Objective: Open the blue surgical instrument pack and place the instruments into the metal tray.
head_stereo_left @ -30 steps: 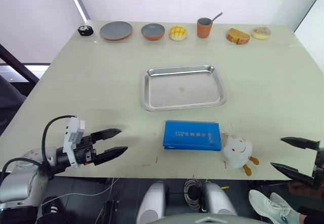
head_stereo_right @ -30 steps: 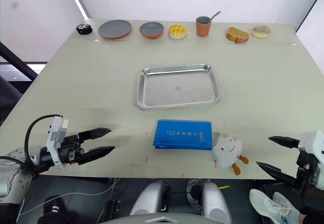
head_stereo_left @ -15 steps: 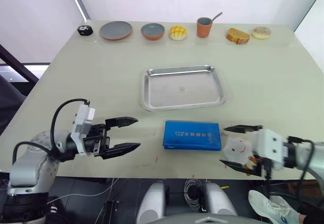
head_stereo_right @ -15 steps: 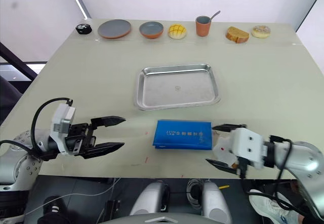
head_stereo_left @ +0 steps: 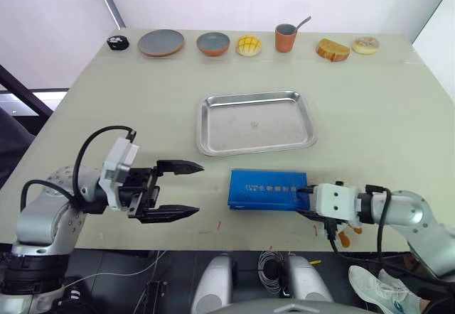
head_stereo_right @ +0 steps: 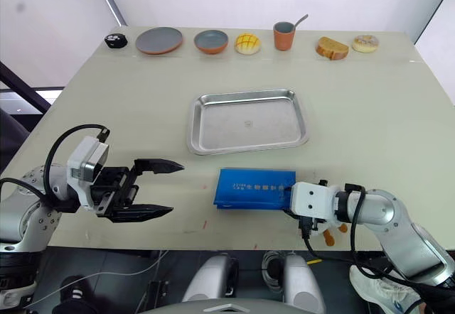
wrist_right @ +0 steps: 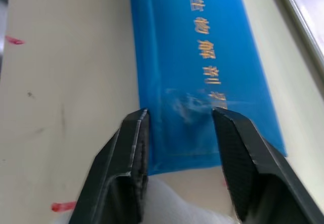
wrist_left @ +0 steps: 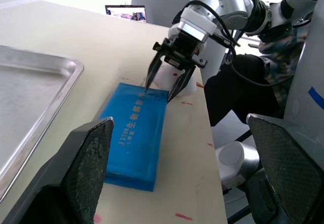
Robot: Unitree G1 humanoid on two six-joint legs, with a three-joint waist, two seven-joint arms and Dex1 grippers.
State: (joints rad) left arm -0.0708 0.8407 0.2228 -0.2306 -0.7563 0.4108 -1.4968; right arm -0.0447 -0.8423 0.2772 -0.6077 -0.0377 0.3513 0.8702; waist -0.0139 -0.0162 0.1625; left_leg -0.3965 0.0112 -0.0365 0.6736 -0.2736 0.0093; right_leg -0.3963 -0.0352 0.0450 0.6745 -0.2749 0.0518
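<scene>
While the blue surgical instrument pack (head_stereo_left: pixel 269 190) lies shut and flat near the table's (head_stereo_left: pixel 370 115) front edge, the right gripper closes on one end and the left hovers open off the other. Pack sits just at 6 o'clock of the metal tray (head_stereo_left: pixel 256 121), a narrow strip of bare table between them; the tray holds nothing yet. No instruments visible, presumably sealed inside.

Right gripper (wrist_left: pixel 163 84): at the pack's 3 o'clock end, fingers parted and pointing mostly sideways, tilted down. One tip is at the pack's corner, the other is over its top face, about mid-width. The right wrist view shows the two fingers (wrist_right: pixel 132 148) straddling the near corner of that short end, nothing pinched yet. Contact with the film cannot be confirmed. Likely reason for the placement: the end seam or flap is the natural place to start opening a pouch.

Left gripper (head_stereo_left: pixel 179 190): hovering at 9 o'clock of the pack, clear of it, fingers spread wide, holding nothing. Aimed along the pack's long axis, so it reads as ready to pin or grip the far end while the right one pulls.

White plush toy (wrist_right: pixel 162 203) sits under the right gripper just beyond the pack's end; a risk of snagging it.

Far edge, 12 o'clock: two round plates (head_stereo_left: pixel 161 42), a bun (head_stereo_left: pixel 249 45), an orange cup (head_stereo_left: pixel 286 38) with spoon, a bread slice (head_stereo_left: pixel 333 49), a doughnut (head_stereo_left: pixel 366 44). All well apart from the work.

Judgement: opening step barely begun.
</scene>
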